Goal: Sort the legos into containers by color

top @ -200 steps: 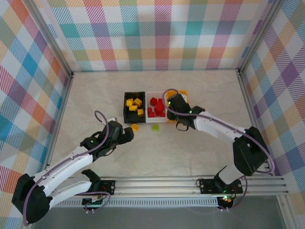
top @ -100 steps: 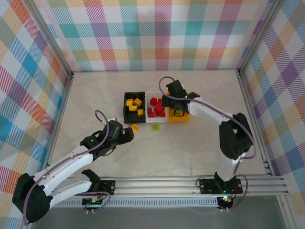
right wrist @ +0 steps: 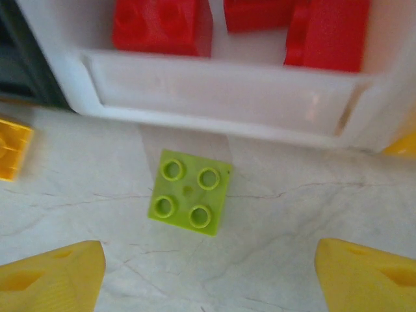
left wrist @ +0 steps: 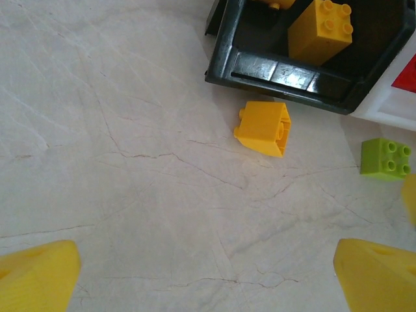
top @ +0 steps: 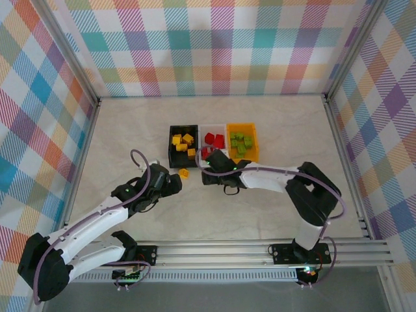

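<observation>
The right arm has swung off the orange bin (top: 242, 126) and come down in front of the white bin (right wrist: 221, 88). Its jaws, nearly closed a second ago, now stand wide. The right gripper (right wrist: 209, 276) hangs released over the loose green lego (right wrist: 190, 192). That brick lies studs up on the table (top: 130, 136) just in front of the white bin's front wall, clear of it. The yellow fingertips (right wrist: 52, 276) stand off to either side of the brick, neither touching.

Red legos (right wrist: 162, 26) sit inside the white bin. The green legos (top: 242, 143) are in the orange bin on its right and the yellow legos (top: 182, 143) in the black bin (left wrist: 286, 71) on its left — three bins set tight in one row.

The left gripper (left wrist: 207, 276) has not shifted. It is spread wide and empty, in front of and to the left of the white bin. It faces the loose yellow lego (left wrist: 263, 127), which lies askew just in front of the black bin's near wall, not touching it.

The two loose bricks lie near each other, and the two grippers are close neighbours there. Away from the row of bins the marble is open to left and right and behind, as far as the plaid walls (top: 208, 45) — and forward to the metal rail (top: 260, 250).
</observation>
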